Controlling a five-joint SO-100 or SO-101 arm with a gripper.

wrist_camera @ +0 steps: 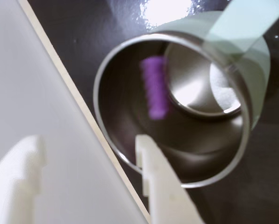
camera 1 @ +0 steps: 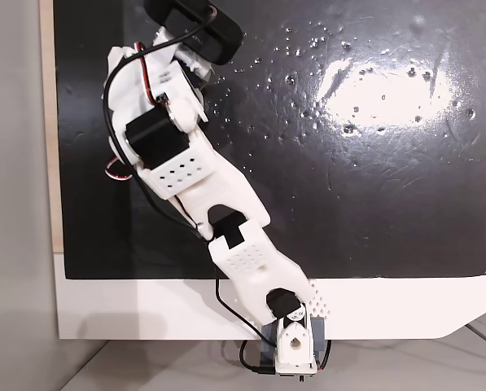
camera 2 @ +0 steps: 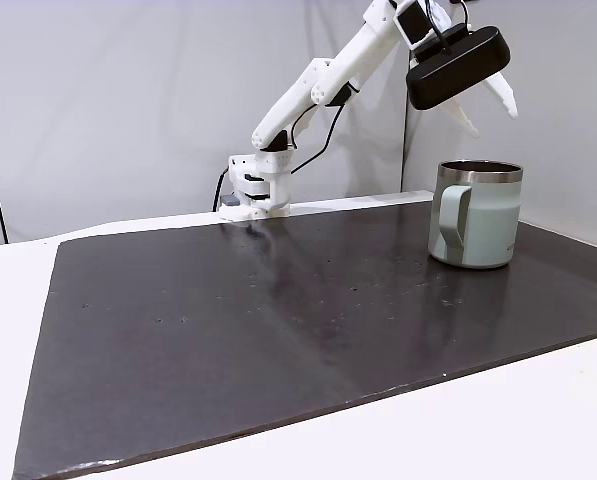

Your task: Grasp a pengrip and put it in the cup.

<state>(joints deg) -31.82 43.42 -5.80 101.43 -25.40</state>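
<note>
Inside the cup (wrist_camera: 130, 140), seen from the wrist view, a blurred purple pengrip (wrist_camera: 154, 87) shows against the shiny steel wall, its long side running roughly up and down the picture. Whether it rests on the metal or is in the air cannot be told from the blur. The claw (wrist_camera: 90, 161) is spread open with nothing between its two white fingers: one finger (wrist_camera: 160, 186) rises from the bottom edge and overlaps the near rim of the cup, the other sits at the lower left over the pale surface beside the dark mat (wrist_camera: 88, 28). The pengrip lies clear of both fingers, above the tip of the finger that crosses the rim, and touches neither.

In the side-on fixed view the cup (camera 2: 483, 215) stands upright near the right edge of the dark mat (camera 2: 278, 320), its handle turned towards the camera's left. The white arm (camera 2: 318, 85) reaches up from its base at the far edge of the counter (camera 2: 538, 420), and the claw (camera 2: 488, 105) hangs in the air above the cup's mouth, well clear of the rim, with a black camera housing (camera 2: 456, 65) in front of it.

In the top-down fixed view the arm (camera 1: 194, 175) stretches from the lower edge towards the upper left of the mat (camera 1: 373, 179).
</note>
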